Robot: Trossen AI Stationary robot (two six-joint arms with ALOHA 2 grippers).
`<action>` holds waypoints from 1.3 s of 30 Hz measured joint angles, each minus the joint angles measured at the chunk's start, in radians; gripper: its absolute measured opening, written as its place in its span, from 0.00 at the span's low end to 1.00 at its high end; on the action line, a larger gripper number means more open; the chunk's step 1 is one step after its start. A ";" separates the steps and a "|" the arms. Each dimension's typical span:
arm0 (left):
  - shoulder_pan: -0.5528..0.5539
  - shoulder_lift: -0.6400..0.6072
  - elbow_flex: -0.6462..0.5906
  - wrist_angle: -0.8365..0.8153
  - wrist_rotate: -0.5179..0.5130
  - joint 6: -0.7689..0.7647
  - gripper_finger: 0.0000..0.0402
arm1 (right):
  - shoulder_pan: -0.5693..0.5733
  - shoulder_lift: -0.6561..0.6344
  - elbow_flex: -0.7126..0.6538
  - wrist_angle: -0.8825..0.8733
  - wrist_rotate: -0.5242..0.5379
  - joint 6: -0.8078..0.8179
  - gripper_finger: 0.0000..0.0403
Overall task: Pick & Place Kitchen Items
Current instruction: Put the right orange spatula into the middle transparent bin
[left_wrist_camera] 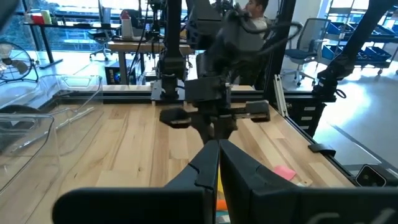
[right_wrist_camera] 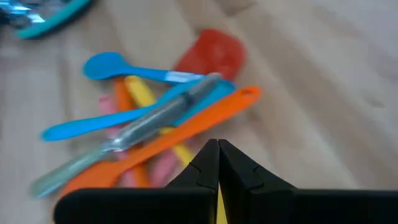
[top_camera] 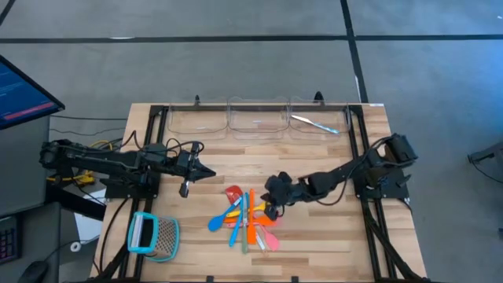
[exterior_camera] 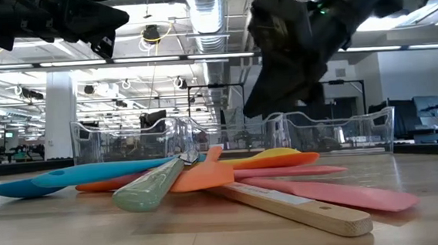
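Two robot arms above a wooden table with a pile of bright kitchen tools.

The pile of utensils point(top_camera: 245, 218) lies in the lower middle of the high view, on the table point(top_camera: 212, 149). It has a blue spoon point(right_wrist_camera: 127, 67), a long orange spatula point(right_wrist_camera: 177, 134), a red-headed spatula point(right_wrist_camera: 210, 53), a yellow one point(right_wrist_camera: 140, 92), a pink one point(exterior_camera: 340, 194) and a silvery piece point(right_wrist_camera: 158, 118), all crossing each other. The right gripper point(top_camera: 276, 193) sits just beside the pile's upper right edge, its fingers pressed together with nothing in them. The left gripper point(top_camera: 206, 172) is at the middle left of the high view, well apart from the pile, its fingers together and empty too. Three clear bins point(top_camera: 255, 118) stand along the top edge of the table; the right one holds a slim white and blue tool point(top_camera: 314, 123). A teal-framed mesh tool point(top_camera: 152, 235) lies at the lower left.
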 joint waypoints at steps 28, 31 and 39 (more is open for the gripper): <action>0.000 0.000 0.000 -0.003 -0.004 0.002 0.02 | -0.266 -0.011 -0.330 0.544 -0.494 0.182 0.00; 0.000 0.000 0.000 -0.003 -0.004 0.003 0.02 | -0.266 -0.011 -0.326 0.533 -0.487 0.232 0.00; 0.000 0.000 0.000 -0.003 -0.004 0.001 0.02 | -0.229 -0.011 -0.137 0.155 -0.328 0.221 0.00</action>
